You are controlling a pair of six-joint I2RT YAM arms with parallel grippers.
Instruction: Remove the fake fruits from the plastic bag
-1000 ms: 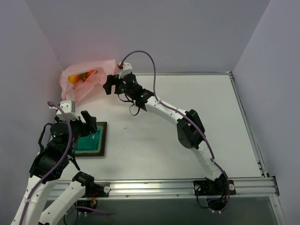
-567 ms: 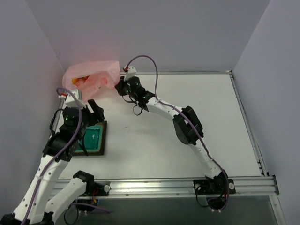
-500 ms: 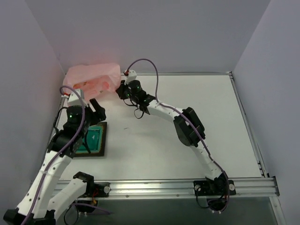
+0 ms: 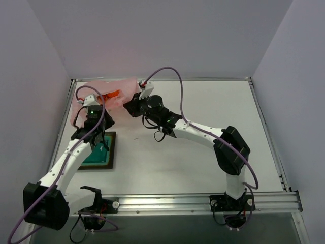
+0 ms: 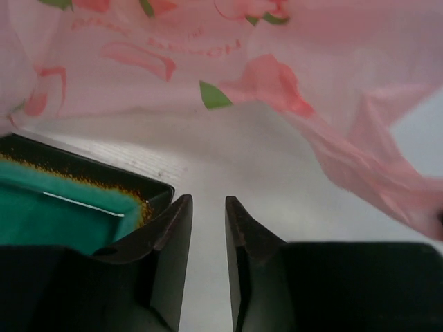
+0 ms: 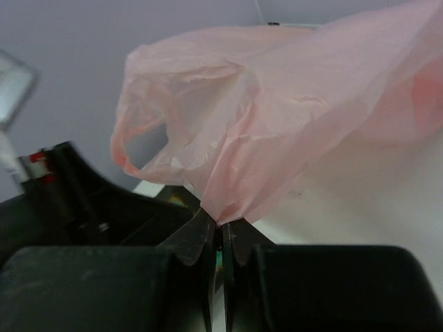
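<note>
Left of the left hand: dark square tray (image 4: 112,153) with teal lining, flat on the counter (image 4: 264,122). The part that shows holds no fruit; the rest is hidden under the arm.
Left hand (image 5: 208,205): low over bare counter, fingers nearly together with a narrow gap, nothing between them.
Just ahead of the left hand: plastic bag (image 4: 119,90), thin pink film with a red and green print, slack and crumpled, reaching across to the right hand.
Inside the bag: an orange-red patch shows through the film, likely one of the fake fruits (image 4: 110,95). The others cannot be made out, and none appears to be out yet.
Right hand (image 6: 221,225): pressed together on a gathered fold of the bag, the film rising in a peak above its fingers.
Doing the step well: the right hand's pinch probably should hold firm and keep the film taut, while the left hand spreads before going for the bag's mouth or a fruit, since loose film could be caught instead.
</note>
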